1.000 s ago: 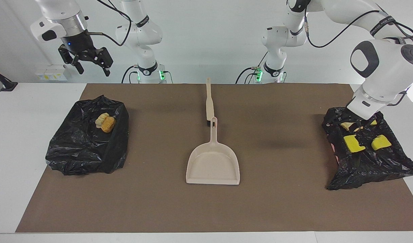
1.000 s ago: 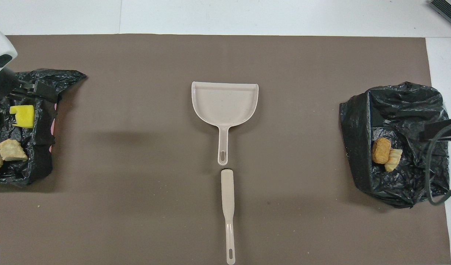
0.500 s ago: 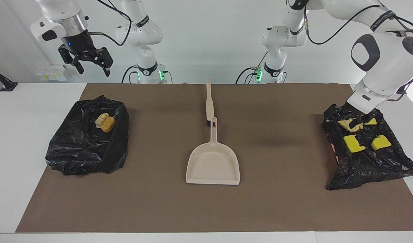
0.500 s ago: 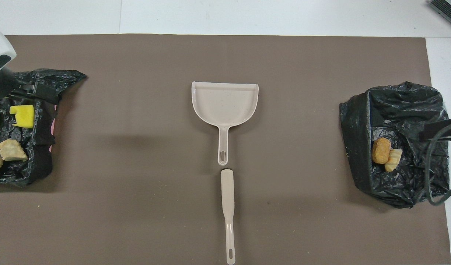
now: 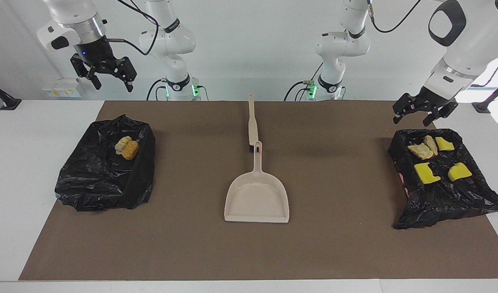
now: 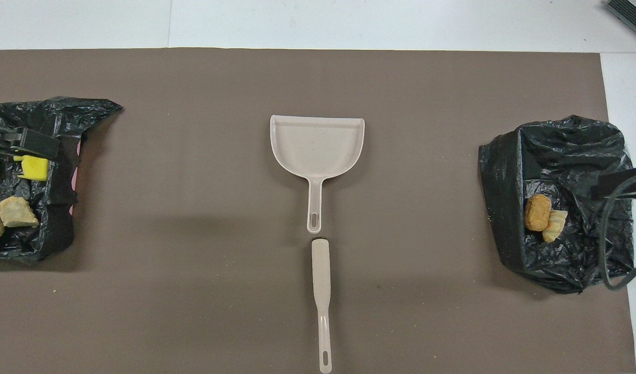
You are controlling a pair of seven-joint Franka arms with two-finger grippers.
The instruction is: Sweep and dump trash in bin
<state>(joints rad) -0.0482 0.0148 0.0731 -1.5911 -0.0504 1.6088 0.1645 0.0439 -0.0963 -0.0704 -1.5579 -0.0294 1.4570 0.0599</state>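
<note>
The trash lies in two black-bag-lined bins. The bin (image 5: 448, 199) at the left arm's end holds yellow chunks (image 5: 426, 173) and tan chunks (image 5: 422, 150), also seen in the overhead view (image 6: 32, 167). The bin (image 5: 98, 183) at the right arm's end holds an orange chunk (image 5: 130, 150) and a tan one (image 5: 122, 143). My left gripper (image 5: 411, 121) is open and empty in the air over its bin's edge. My right gripper (image 5: 114, 86) is open and empty, waiting high over the other bin.
A beige dustpan (image 5: 257, 199) lies empty in the middle of the brown mat (image 5: 334, 244). The beige brush (image 5: 252, 122) lies in line with its handle, nearer to the robots. White table shows around the mat.
My left gripper has risen higher over the bin at its end, empty. The right arm has not moved.
</note>
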